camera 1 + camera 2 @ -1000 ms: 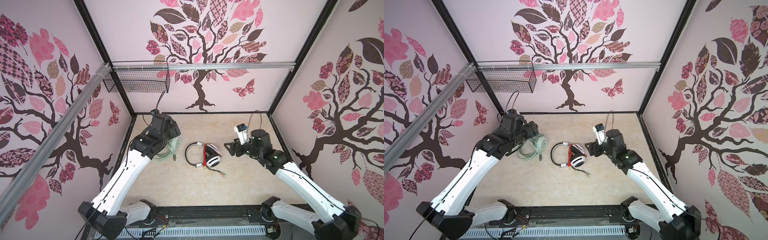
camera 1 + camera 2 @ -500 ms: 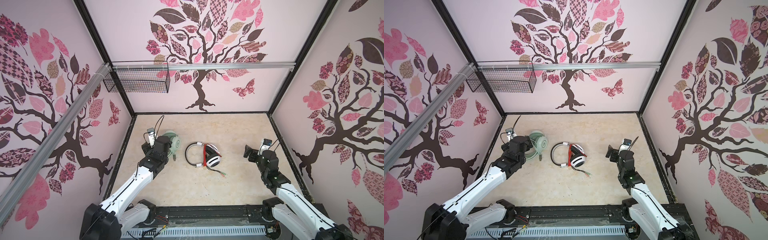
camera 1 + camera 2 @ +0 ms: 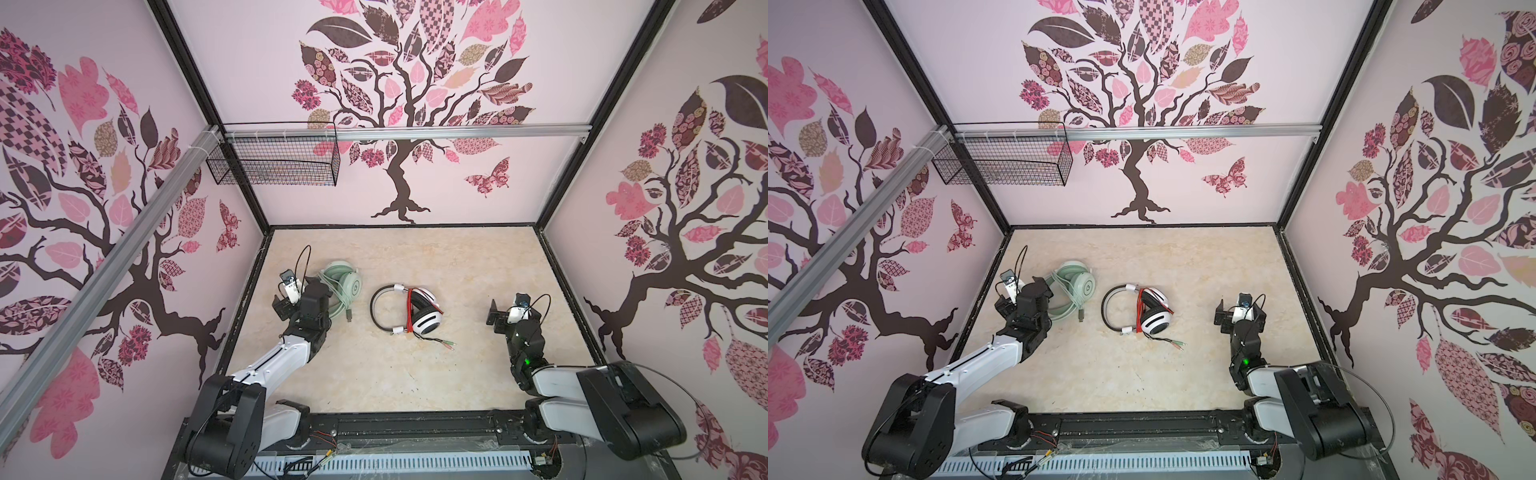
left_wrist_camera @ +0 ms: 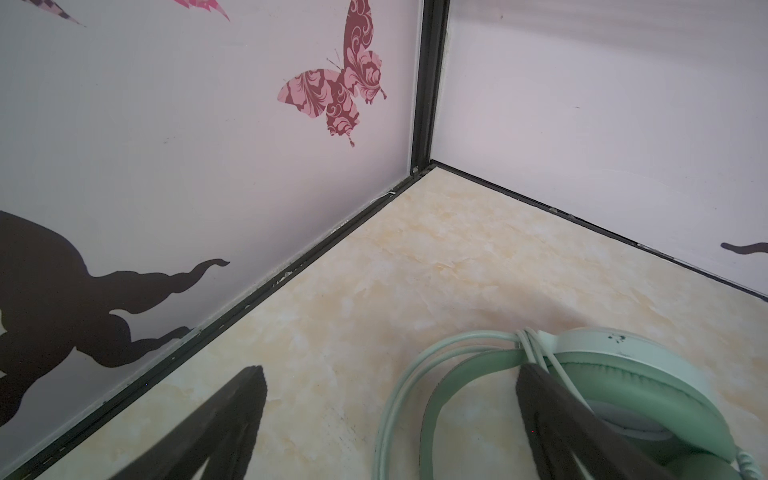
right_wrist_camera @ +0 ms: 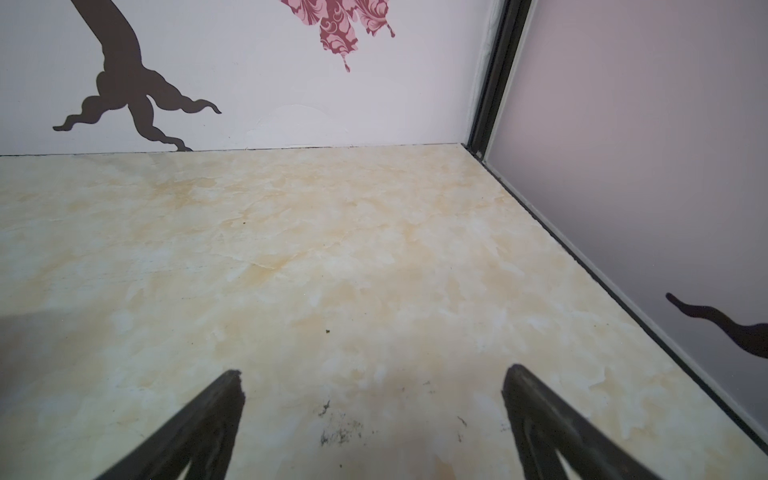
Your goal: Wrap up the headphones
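Note:
Two headphones lie on the marble-patterned table. The mint-green pair rests at the left with its pale green cable looped around it. The white and black pair lies in the middle, its orange-red cable wound round the folded cups and the plug ends trailing loose. My left gripper stands open just left of the green pair, holding nothing. My right gripper is open over bare table near the right wall.
A black wire basket hangs from an aluminium rail high on the back wall at the left. Patterned walls close in the table on three sides. The arm bases sit along the front edge.
Both arms have drawn back from the headphones toward the front and dropped low. The left left the green pair, the right left the white pair. Both grippers opened fully.

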Available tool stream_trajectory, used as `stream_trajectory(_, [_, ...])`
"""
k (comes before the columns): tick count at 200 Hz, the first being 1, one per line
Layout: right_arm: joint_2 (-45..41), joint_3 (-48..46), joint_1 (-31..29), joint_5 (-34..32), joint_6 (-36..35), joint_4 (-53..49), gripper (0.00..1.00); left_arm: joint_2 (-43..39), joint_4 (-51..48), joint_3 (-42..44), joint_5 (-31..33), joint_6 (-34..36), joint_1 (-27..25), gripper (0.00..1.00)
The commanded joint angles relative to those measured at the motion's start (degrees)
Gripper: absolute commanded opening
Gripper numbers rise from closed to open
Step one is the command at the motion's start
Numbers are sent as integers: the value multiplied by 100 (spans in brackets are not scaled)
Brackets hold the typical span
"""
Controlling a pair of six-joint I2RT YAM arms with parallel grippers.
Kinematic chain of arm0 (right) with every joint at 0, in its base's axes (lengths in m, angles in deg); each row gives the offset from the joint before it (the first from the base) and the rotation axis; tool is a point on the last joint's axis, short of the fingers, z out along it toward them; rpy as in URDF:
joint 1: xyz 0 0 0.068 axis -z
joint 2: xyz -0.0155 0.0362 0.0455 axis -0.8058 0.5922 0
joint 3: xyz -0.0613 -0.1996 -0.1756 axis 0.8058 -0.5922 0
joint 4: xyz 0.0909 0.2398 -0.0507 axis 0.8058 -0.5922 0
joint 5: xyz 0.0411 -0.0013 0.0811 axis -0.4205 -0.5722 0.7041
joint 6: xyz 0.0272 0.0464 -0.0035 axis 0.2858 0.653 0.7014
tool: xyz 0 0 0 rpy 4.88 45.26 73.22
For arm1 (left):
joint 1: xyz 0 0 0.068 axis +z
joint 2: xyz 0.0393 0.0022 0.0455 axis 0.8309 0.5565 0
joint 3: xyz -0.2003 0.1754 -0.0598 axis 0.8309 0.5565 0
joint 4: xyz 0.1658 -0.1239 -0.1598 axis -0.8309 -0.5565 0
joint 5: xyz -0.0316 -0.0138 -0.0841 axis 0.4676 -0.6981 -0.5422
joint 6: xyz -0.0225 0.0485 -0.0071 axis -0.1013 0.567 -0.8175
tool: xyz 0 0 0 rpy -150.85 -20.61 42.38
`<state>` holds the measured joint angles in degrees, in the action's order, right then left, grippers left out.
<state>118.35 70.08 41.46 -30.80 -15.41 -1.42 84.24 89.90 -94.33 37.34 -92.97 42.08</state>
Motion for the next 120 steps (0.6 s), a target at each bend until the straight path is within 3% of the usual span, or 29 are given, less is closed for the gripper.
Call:
stream_trajectory(1, [849, 166, 0, -72, -234, 1679, 100, -58, 881, 312, -41, -40, 256, 97])
stream_trajectory(21, [1821, 56, 12, 9, -325, 3020, 100, -109, 1251, 500, 30, 256, 313, 97])
stream_trajectory(51, [1460, 326, 95, 77, -189, 1949, 100, 130, 1524, 478, 25, 922, 355, 97])
stream_trajectory(81, [1492, 274, 111, 75, -191, 2106, 99, 249, 1835, 648, -30, 1422, 374, 97])
stream_trajectory(95, [1509, 224, 115, 36, -183, 2219, 100, 547, 1854, 654, 281, 1165, 441, 97])
stream_trajectory(120, [1478, 504, 132, -200, -44, 1682, 99, 824, 2256, 793, -99, 942, 675, 97])
